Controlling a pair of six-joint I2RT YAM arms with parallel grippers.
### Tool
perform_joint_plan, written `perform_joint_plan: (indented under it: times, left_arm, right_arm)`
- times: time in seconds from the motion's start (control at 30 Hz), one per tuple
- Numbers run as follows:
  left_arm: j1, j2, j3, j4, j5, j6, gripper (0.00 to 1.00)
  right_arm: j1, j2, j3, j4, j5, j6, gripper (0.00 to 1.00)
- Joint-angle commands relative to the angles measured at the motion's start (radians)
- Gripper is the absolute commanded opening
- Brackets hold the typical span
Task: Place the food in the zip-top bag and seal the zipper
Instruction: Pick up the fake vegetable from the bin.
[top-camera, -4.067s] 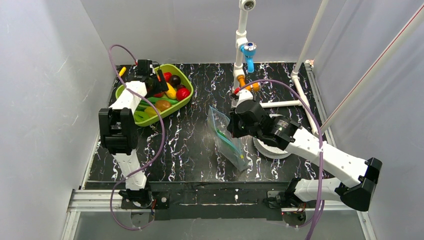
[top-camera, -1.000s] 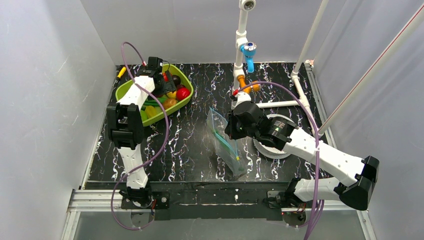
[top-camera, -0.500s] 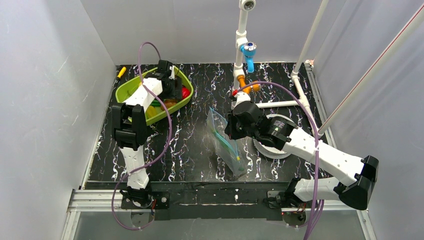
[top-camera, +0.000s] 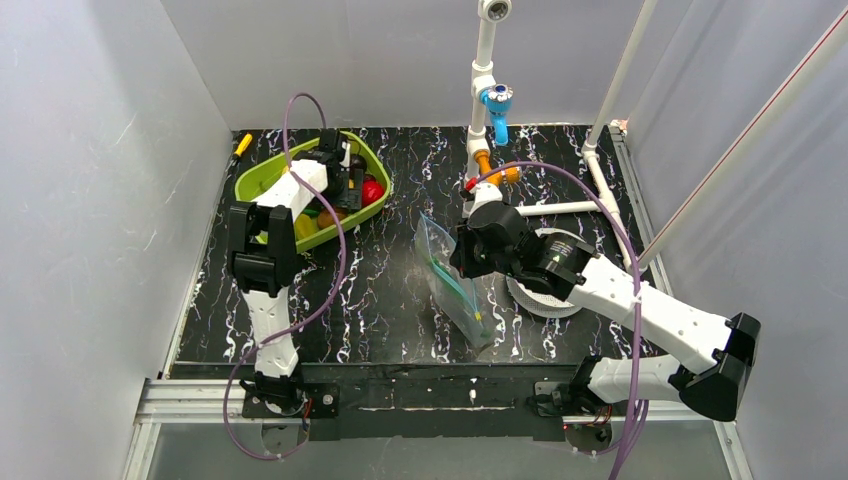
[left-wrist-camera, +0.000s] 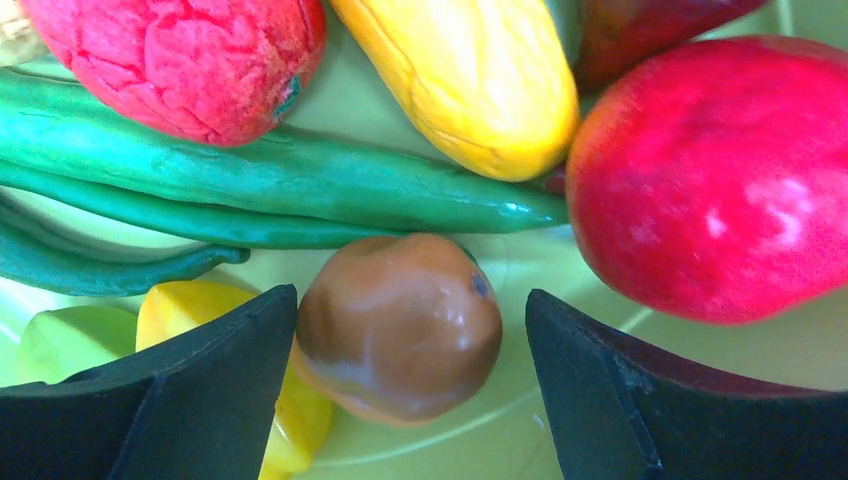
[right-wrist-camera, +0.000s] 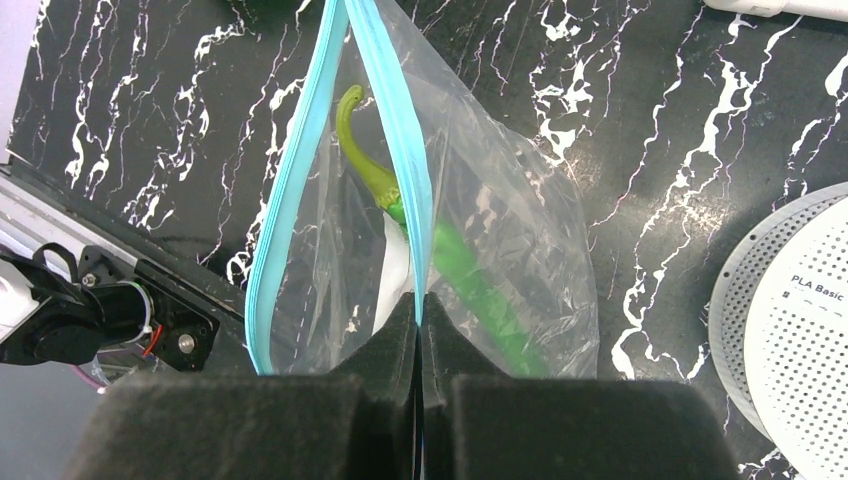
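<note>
The food lies in a lime-green tray (top-camera: 256, 178). In the left wrist view a brown fruit (left-wrist-camera: 400, 325) sits between the fingers of my open left gripper (left-wrist-camera: 410, 298); the left finger is close beside it and the right finger stands apart. Around it lie a smooth red fruit (left-wrist-camera: 715, 180), a yellow piece (left-wrist-camera: 470, 80), green pods (left-wrist-camera: 280, 180) and a rough red piece (left-wrist-camera: 180, 60). My right gripper (right-wrist-camera: 420, 300) is shut on one side of the light blue zipper (right-wrist-camera: 290, 200) and holds the zip-top bag (right-wrist-camera: 520, 250) with its mouth open. A green chilli (right-wrist-camera: 440, 240) lies inside.
A white perforated disc (top-camera: 545, 295) lies just right of the bag (top-camera: 450, 280), under the right arm. White pipes with a blue and an orange fitting (top-camera: 495, 105) stand at the back middle. Grey walls close in both sides.
My left gripper has moved down into the tray, coming to straddle the brown fruit. The right gripper and the bag have stayed where they were.
</note>
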Motion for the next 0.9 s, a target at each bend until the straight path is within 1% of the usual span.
perform_joint_plan:
  times: [0.0,0.13,0.2,0.23,0.3,0.47,0.6,0.67,0.7,0.8,0.87]
  left_arm:
    - [-0.005,0.036,0.031,-0.083,0.001,0.014,0.83]
    - [-0.004,0.074,0.054,-0.104,0.070,-0.001,0.88]
    - [-0.003,0.093,0.078,-0.124,0.073,-0.008,0.83]
    - [-0.003,0.096,0.081,-0.125,0.070,-0.009,0.79]
    - [-0.004,0.094,0.086,-0.126,0.059,-0.007,0.68]
    - [-0.004,0.044,0.085,-0.121,0.042,-0.008,0.47]
    - [-0.004,-0.021,0.081,-0.106,0.018,-0.006,0.33]
    - [-0.003,-0.071,0.049,-0.052,-0.003,-0.012,0.28]
    - [-0.004,-0.113,0.018,-0.012,-0.015,-0.011,0.23]
    - [-0.004,-0.213,-0.024,0.046,-0.070,-0.018,0.02]
    - [-0.003,-0.289,-0.053,0.084,-0.074,-0.018,0.00]
  right_arm:
    - [-0.004,0.006,0.047,0.027,0.007,-0.006,0.01]
    - [-0.004,0.018,0.038,0.027,-0.004,0.002,0.01]
    - [-0.004,0.020,0.036,0.024,-0.003,0.003,0.01]
    - [-0.004,0.018,0.036,0.024,-0.003,0.004,0.01]
    - [-0.004,0.015,0.038,0.021,0.001,0.003,0.01]
    - [-0.004,0.024,0.043,0.026,-0.005,0.004,0.01]
    - [-0.004,0.043,0.049,0.031,-0.014,0.004,0.01]
    - [-0.004,0.048,0.050,0.032,-0.019,0.004,0.01]
    - [-0.004,0.050,0.049,0.034,-0.020,0.003,0.01]
    - [-0.003,0.050,0.039,0.043,-0.021,-0.007,0.01]
    - [-0.004,0.052,0.033,0.058,-0.025,-0.015,0.01]
